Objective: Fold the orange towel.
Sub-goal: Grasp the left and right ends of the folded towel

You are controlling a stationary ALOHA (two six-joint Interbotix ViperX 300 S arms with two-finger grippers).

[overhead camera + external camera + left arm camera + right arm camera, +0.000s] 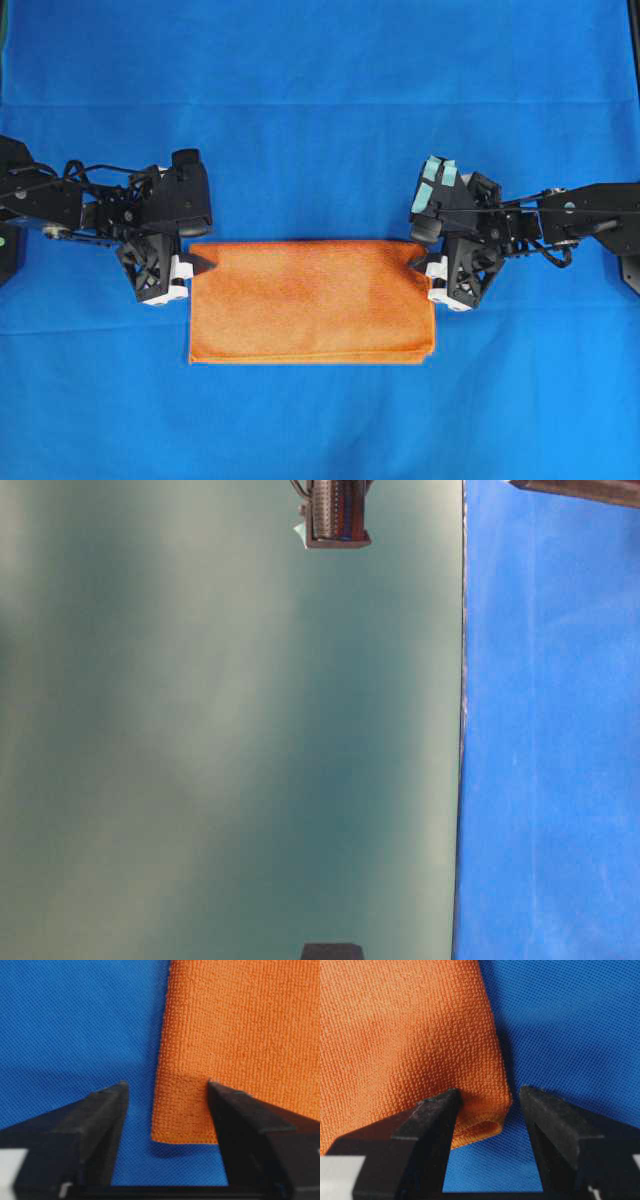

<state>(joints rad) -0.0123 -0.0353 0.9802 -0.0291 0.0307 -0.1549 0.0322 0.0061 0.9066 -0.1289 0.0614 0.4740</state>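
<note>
The bright orange terry towel (312, 300), already folded once, lies mid-sheet on the blue sheet (320, 60). Left gripper (196, 264) and right gripper (424, 266), jaws apart, straddle its far corners. Next: pinch both corners for the second fold.

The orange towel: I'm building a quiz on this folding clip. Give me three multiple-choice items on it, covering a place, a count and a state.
1. Where does the orange towel lie?
A. on the blue sheet
B. on bare wood
C. in a basket

2. How many towel corners have a pincer at them?
A. none
B. two
C. four

3. The towel is:
A. crumpled
B. rolled up
C. folded flat

A: blue shows all around it.
B: the left pincer and the right pincer are at its far corners.
C: doubled layers show at the right corner.
</note>
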